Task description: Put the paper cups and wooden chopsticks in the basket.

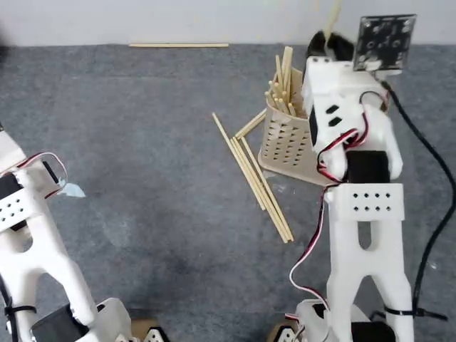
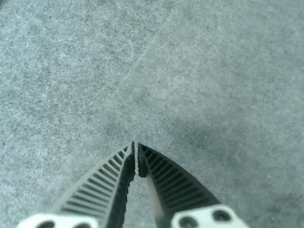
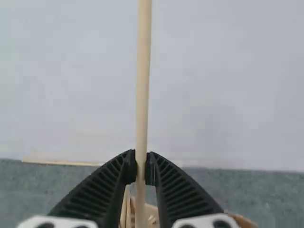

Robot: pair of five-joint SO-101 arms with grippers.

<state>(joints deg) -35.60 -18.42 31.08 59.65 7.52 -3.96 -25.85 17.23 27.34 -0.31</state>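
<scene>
Wooden and pale, one chopstick (image 3: 142, 71) stands upright in our right pincer (image 3: 141, 172), whose fingers pinch it near its lower end. That pincer hangs at about one o'clock on the grey felt counter (image 1: 142, 164), by the far rim of the basket (image 1: 285, 146). We see the perforated beige basket standing upright, with a bundle of chopsticks (image 1: 283, 82) leaning inside it and poking above its rim. Several loose chopsticks (image 1: 260, 182) lie flat on the felt just beside the basket, on its nine o'clock side, and run from ten o'clock towards five o'clock. A lone stick (image 1: 178, 45) lies along the counter's twelve o'clock edge, well apart from the rest. Our left pincer (image 2: 136, 159) is pressed together, tip to tip, over bare felt, and the left arm (image 1: 32, 228) sits at eight o'clock.
</scene>
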